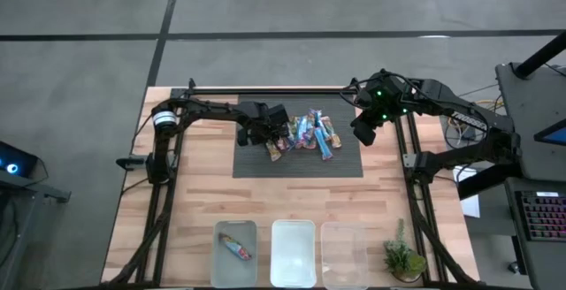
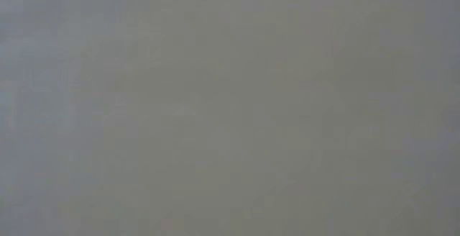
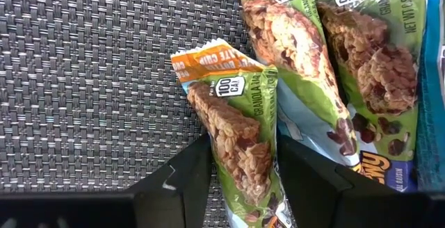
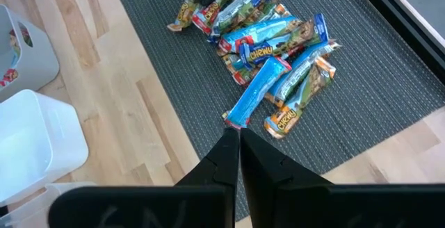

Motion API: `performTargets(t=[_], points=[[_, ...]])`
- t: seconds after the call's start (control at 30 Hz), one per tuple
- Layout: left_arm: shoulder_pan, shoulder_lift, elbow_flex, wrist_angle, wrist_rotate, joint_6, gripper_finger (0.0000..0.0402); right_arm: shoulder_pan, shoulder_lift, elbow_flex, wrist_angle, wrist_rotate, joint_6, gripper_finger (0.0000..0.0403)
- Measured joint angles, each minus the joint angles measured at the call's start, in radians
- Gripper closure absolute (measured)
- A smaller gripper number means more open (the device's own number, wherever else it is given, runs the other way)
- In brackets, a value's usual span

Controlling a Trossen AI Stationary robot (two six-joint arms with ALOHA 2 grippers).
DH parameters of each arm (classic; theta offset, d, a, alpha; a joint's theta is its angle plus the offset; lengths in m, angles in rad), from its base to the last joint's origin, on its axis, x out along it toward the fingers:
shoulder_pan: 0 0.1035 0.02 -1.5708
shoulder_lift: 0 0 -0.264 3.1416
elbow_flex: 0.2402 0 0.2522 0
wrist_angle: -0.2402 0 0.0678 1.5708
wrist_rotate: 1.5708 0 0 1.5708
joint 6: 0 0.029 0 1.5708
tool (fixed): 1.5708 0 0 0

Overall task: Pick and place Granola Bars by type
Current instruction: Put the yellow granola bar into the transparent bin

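High view: Granola Bars [image 1: 306, 136] piled on the dark mat [image 1: 252, 164], worktop [image 1: 195, 202] centre; one bar already in the left bin [image 1: 234, 253]. My left hand [image 1: 272, 138] at the pile's edge.

Low view: blank, useless.

Left wrist: fingers spread around an orange-tipped bar [image 3: 233, 127]; I'd close squarely mid-bar, avoiding neighbours.

Right wrist: right hand [image 4: 235, 144] pressed together, idle above the mat.

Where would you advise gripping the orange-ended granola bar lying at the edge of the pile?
Across its narrow middle, from above. The orange-ended bar lies flat on the woven mat, its left long edge free, its right against neighbouring bars. The left hand already straddles it, fingers open.
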Motion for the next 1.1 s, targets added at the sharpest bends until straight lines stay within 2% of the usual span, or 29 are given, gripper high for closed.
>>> performTargets(t=[0.17,0.5,0.67,0.9,1.1], points=[[0.000,0.000,0.006,-0.009,-0.002,0.000,0.0262,0.000,0.000,0.000,0.000,0.000,0.000,0.0394],[0.000,0.000,0.007,-0.038,-0.006,0.008,0.0318,0.000,0.000,0.000,0.000,0.000,-0.002,0.0394],[0.000,0.000,0.018,-0.054,-0.007,0.015,0.0325,0.000,0.000,0.000,0.000,0.000,-0.003,0.0394],[0.001,-0.001,0.080,-0.106,-0.015,0.056,0.0326,0.000,0.000,0.000,0.000,0.000,-0.003,0.0394],[0.001,-0.002,0.202,-0.263,-0.027,0.121,0.0326,0.000,0.000,0.000,0.000,0.000,-0.003,0.0394]])
